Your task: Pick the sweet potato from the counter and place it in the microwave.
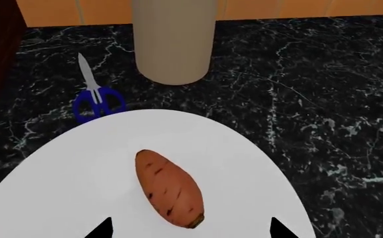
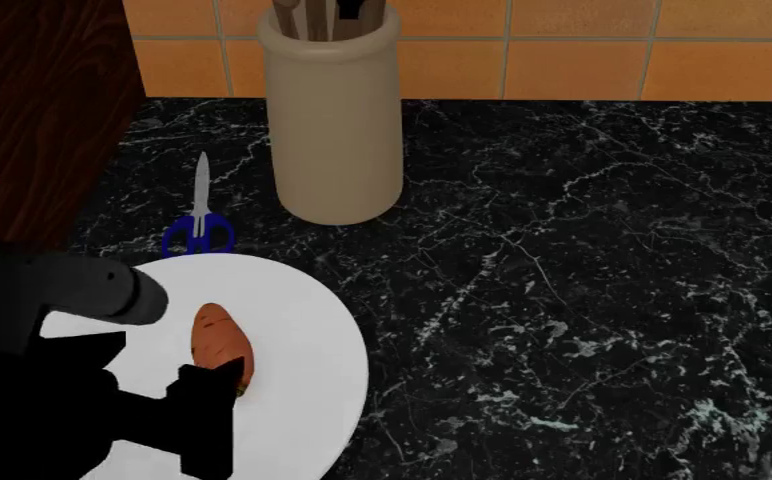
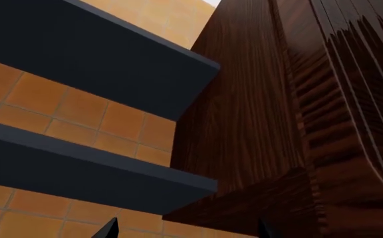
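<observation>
Between the spread fingertips of the left gripper [image 1: 190, 230] (hovering, not touching) lies the sweet potato [image 1: 169, 195], on a white plate [image 1: 59, 183].

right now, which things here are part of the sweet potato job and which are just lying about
Part of the job:
- sweet potato, lying on the white plate
- white plate, under it
- counter, black marble
- left end effector, open, hovering over the potato

Just lying about:
- blue scissors, beside the plate
- beige utensil crock, by the tiled wall
</observation>
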Robot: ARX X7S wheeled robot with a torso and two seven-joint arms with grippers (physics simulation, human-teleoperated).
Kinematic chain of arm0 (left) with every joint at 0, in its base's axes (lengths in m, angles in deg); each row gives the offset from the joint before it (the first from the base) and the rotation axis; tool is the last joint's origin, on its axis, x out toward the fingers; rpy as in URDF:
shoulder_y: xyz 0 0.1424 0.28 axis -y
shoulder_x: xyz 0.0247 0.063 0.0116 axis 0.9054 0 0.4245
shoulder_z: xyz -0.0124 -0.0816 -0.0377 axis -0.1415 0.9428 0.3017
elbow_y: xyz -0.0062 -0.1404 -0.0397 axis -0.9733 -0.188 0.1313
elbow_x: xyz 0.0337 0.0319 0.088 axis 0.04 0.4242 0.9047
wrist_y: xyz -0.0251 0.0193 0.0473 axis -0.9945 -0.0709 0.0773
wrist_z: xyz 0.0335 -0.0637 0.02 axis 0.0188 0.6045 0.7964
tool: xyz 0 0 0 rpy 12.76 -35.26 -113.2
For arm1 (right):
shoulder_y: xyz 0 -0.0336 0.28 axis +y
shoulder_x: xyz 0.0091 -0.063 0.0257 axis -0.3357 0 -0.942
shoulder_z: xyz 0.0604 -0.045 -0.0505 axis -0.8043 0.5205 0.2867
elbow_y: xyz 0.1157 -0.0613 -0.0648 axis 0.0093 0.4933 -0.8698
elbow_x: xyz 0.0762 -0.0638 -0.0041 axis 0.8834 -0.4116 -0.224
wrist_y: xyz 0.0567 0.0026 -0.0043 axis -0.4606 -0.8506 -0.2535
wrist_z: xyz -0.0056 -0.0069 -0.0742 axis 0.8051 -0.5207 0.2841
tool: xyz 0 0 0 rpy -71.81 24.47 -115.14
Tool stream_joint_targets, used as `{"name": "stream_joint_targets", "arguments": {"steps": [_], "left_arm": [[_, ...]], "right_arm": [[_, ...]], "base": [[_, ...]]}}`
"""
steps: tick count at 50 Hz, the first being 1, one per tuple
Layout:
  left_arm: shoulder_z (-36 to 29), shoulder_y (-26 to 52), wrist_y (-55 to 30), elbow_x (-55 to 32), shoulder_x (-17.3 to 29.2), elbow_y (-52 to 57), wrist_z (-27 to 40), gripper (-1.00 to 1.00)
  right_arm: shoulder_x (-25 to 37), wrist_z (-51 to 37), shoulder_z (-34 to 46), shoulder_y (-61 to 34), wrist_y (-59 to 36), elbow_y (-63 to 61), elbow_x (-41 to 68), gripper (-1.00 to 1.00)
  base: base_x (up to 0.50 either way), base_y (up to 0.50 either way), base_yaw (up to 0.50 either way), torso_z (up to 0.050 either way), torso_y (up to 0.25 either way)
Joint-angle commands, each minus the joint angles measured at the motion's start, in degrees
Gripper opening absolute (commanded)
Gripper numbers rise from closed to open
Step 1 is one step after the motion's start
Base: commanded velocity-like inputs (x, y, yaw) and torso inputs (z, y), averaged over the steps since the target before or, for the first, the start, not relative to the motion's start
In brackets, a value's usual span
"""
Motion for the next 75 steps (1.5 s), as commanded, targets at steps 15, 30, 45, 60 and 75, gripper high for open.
{"name": "stream_joint_targets", "arguments": {"steps": [15,30,45,60,75], "left_arm": [[-6.7,5.5,2.9,10.9,-3.0,-12.7,-6.9,1.0],[-9.2,6.9,6.2,16.1,-3.1,-17.8,-11.2,1.0],[-12.8,7.2,9.6,21.4,-3.7,-22.8,-16.1,1.0],[-15.7,7.8,11.5,24.3,-4.6,-25.2,-18.7,1.0],[-17.3,6.9,12.2,25.2,-4.6,-25.5,-19.4,1.0]], "right_arm": [[0.9,-0.2,1.3,0.0,-0.7,0.0,-0.8,1.0],[7.6,-5.6,1.5,0.0,-3.5,0.0,-0.4,1.0],[10.5,-8.9,3.3,0.0,-5.0,0.0,-1.2,1.0],[7.8,-6.2,2.2,0.0,-4.3,0.0,-0.9,1.0],[7.9,-6.2,2.0,0.0,-4.5,0.0,-0.8,1.0]], "base": [[0.0,0.0,0.0,0.0,0.0],[0.0,0.0,0.0,0.0,0.0],[0.0,0.0,0.0,0.0,0.0],[0.0,0.0,0.0,0.0,0.0],[0.0,0.0,0.0,0.0,0.0]]}}
